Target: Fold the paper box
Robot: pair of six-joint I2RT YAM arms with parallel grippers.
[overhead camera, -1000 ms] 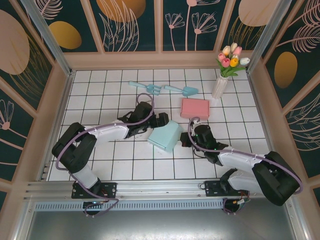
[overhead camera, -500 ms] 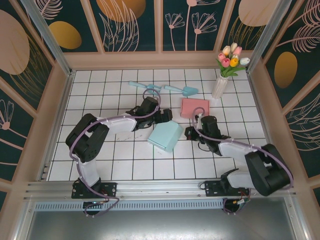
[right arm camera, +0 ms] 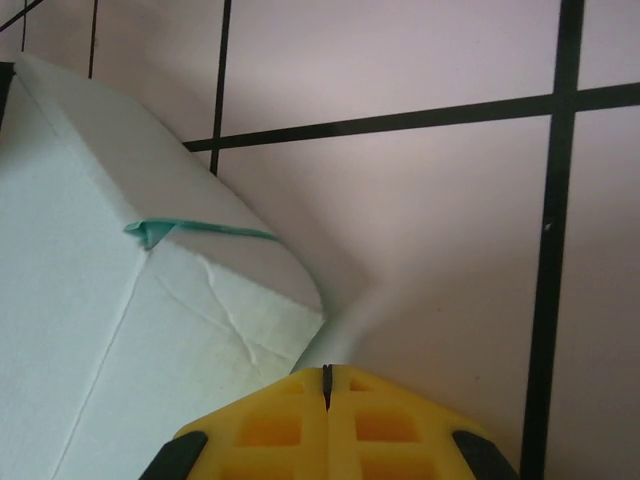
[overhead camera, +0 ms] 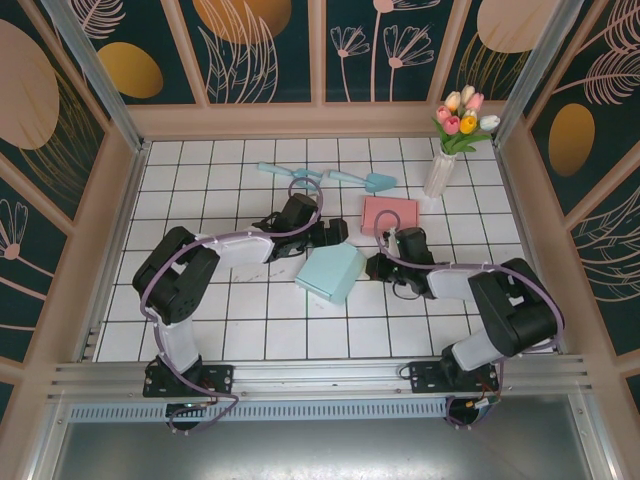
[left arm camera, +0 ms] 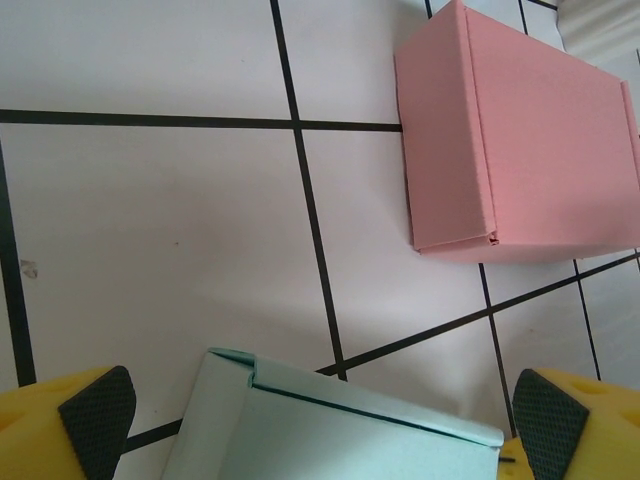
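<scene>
1. From above, the pale blue paper box lies skewed at mid-table between the two arms; the left gripper sits at its far edge; the right gripper sits just beside its right corner.
2. The left wrist view adds the jaws: the left gripper stands wide and empty, its black pads flanking the paper box's far edge; the closed pink box lies farther off, apart.
3. The right wrist view shows the right gripper pressed together, holding nothing, near the paper box's creased corner; contact cannot be told.
4. The overhead view takes in the far right corner: a white vase holds tulips; two blue scoops lie to its left; what either box contains is hidden.
</scene>
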